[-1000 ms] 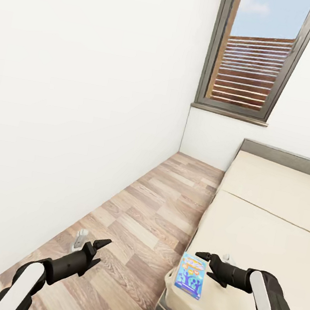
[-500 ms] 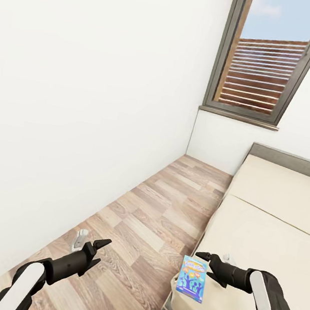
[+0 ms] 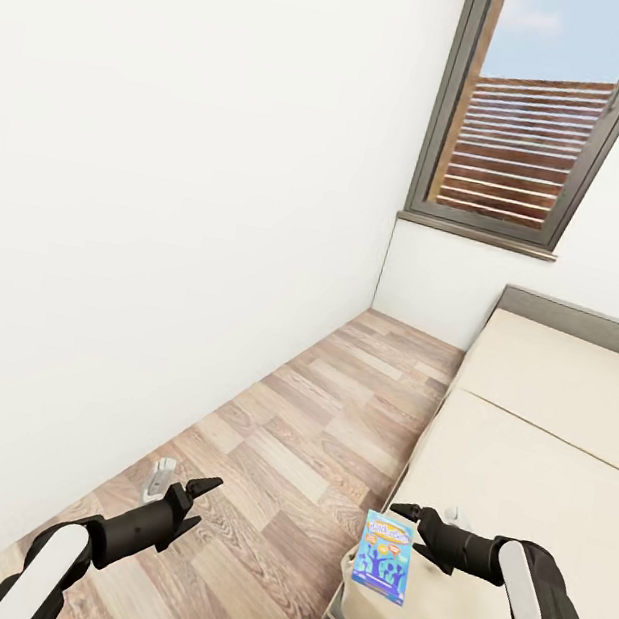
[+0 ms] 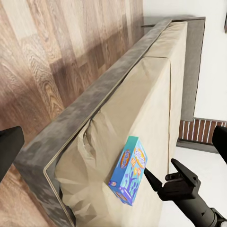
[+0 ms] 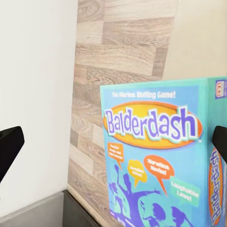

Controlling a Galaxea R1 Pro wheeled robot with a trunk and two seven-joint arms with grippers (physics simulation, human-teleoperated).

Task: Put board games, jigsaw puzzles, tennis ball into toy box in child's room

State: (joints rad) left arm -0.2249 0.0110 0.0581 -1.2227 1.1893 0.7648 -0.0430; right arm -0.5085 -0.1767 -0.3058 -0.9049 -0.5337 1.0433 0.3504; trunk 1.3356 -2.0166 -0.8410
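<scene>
The blue game box [image 3: 384,555] lies at the bed's [image 3: 525,469] near corner, at 9 o'clock from the right gripper [image 3: 410,526], whose spread fingers hold nothing. A clumsy nudge could tip it onto the floor [image 3: 308,431]. The left gripper [image 3: 200,498] hangs open.

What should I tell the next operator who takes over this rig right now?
Left gripper: open, empty, over the wood floor.
Right gripper: open, empty, fingertips just short of the blue board game, not gripping it.
That game lies at the near corner of the bed, close to the edge.
Done: nothing visibly packed from here.
Left: grasp this game and carry it to the toy box. The other toys, table and box are out of view, so their state is unknown.
</scene>
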